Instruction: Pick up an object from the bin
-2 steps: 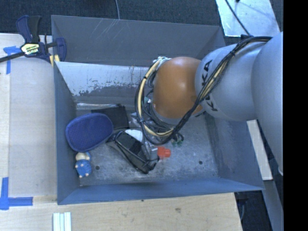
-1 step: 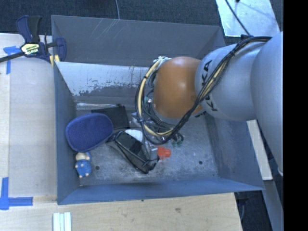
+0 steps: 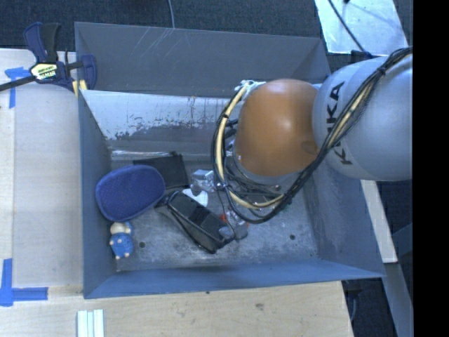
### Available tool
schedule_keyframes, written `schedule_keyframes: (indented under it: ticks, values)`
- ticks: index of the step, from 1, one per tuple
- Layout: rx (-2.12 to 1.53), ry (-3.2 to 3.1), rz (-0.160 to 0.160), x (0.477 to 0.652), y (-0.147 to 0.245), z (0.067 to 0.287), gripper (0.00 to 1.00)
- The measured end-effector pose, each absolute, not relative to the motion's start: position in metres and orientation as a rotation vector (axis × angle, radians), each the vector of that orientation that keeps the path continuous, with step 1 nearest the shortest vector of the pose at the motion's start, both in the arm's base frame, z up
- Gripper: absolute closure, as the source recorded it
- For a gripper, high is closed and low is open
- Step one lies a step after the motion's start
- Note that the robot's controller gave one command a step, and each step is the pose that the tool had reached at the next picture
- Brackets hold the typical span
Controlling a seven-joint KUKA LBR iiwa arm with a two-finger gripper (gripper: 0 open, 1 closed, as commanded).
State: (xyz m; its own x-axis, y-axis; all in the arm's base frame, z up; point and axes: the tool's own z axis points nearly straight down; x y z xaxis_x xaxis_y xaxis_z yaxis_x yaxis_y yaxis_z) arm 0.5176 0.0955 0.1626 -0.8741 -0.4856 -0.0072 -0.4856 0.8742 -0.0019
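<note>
Gripper [image 3: 233,225] at lower middle of frame, under orange cover [image 3: 277,125], open or closed cannot be told, at right end of long black object [image 3: 193,220], blue oval pouch [image 3: 130,192] and small blue figure [image 3: 122,243] at left

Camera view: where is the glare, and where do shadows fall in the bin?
Camera view: the bin's back wall catches the light; the orange cover has a soft sheen; shadow lies under the arm, beside the black flat thing.

Pouch [image 3: 130,192] left of case [image 3: 196,221] (figurine [image 3: 121,243] in front).
</note>
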Motion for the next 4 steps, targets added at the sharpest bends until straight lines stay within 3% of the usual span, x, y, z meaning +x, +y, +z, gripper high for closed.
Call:
schedule_keyframes:
  ticks: [1,2,3,4]
  values:
    - [-0.566,3.070,-0.002,0.497,0.090,0.101,0.00]
    - [-0.569,3.088,-0.004,0.493,0.089,0.102,1.00]
    - [-0.611,3.069,-0.003,0.494,0.052,0.326,1.00]
    - [-0.547,3.097,0.002,0.536,0.093,0.196,1.00]
